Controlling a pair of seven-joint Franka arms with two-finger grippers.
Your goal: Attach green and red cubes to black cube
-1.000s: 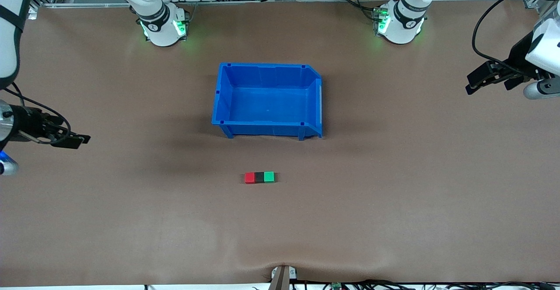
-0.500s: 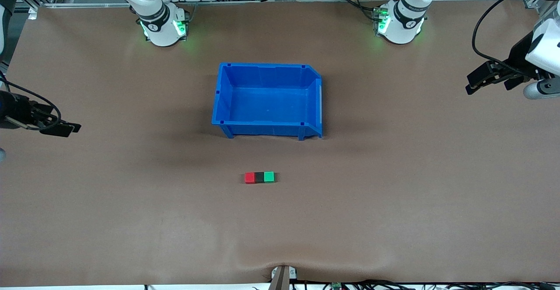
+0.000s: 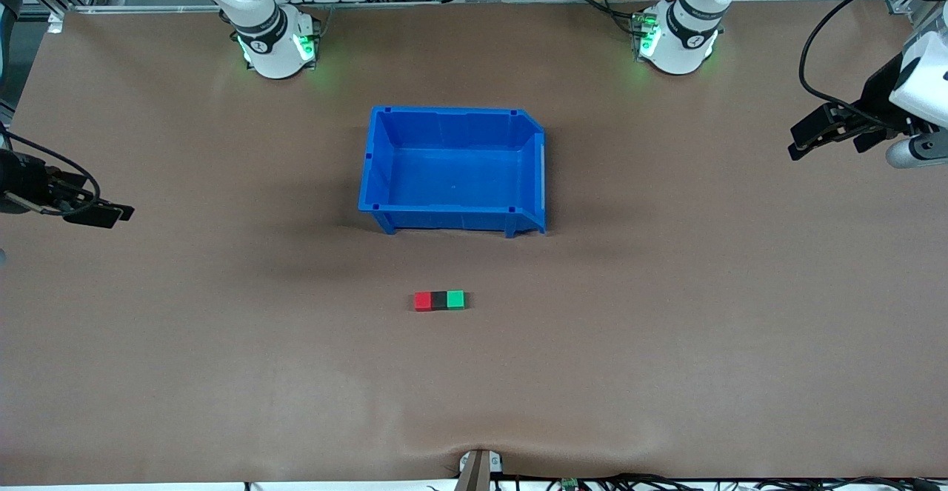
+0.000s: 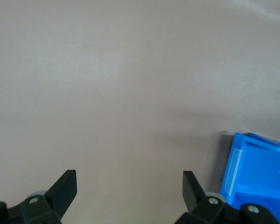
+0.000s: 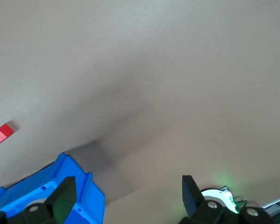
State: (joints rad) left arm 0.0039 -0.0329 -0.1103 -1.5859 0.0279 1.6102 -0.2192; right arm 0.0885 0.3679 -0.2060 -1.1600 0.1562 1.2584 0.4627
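On the brown counter (image 3: 666,343) the three small cubes sit in one tight row, touching side to side: the red cube (image 3: 422,301) at the end toward the right arm, the black cube (image 3: 439,300) in the middle, and the green cube (image 3: 455,299) at the end toward the left arm. The row lies nearer to the front camera than the blue bin (image 3: 370,172), with a strip of bare counter between them. The bin stands upright in the middle of the counter. The right gripper (image 3: 111,214) hangs over the counter's edge at the right arm's end, well apart from the cubes; its wrist view shows both fingers (image 5: 65,193) spread wide with nothing between them, and the red cube just in sight at the frame edge. The left gripper (image 3: 807,139) hangs over the counter near the left arm's end, also well apart from the cubes; its fingers (image 4: 67,185) are likewise spread wide and hold nothing, with a corner of the bin showing beside them.
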